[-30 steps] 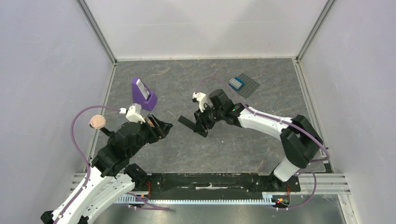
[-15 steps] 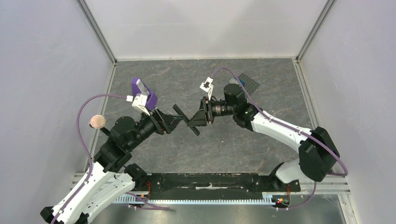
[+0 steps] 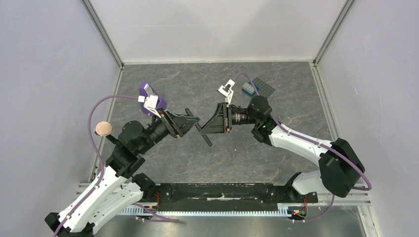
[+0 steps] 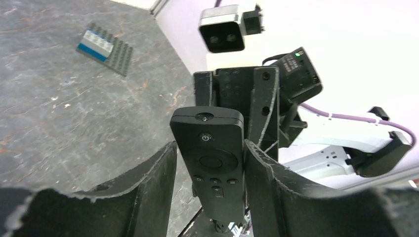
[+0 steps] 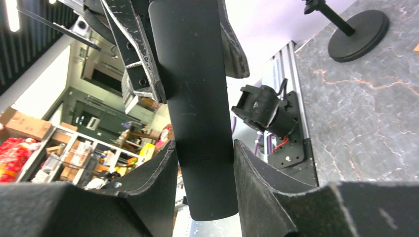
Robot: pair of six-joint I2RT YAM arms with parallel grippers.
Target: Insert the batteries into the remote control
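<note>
Disc [image 3: 103, 129] of pale brown on a thin black stand [image 5: 358, 27] is standing by the left edge of the bench [image 3: 237, 158]; a purple block [image 3: 144, 92] is showing just beyond the left arm's wrist; the left claw [image 4: 210, 145] is reaching toward the middle, raised off the bench, with its fingers [image 4: 163, 173] narrowed to the width of the remote [image 4: 212, 158] and pressing on both its long edges; the remote is hanging in the air between the two arms, clear of the bench and tilted; its ends are sticking out past the claws, its button face is facing the left wrist camera and its plain back is facing the right one; the right claw [image 5: 202, 148] is pointing at the left one, almost tip to tip, and its fingers [image 5: 257, 187] are likewise clamping the remote by its long edges; a grey studded plate [image 3: 263, 91] carrying a blue brick [image 3: 250, 88] is lying flat near the back right corner of the bench, well apart from both claws.
</note>
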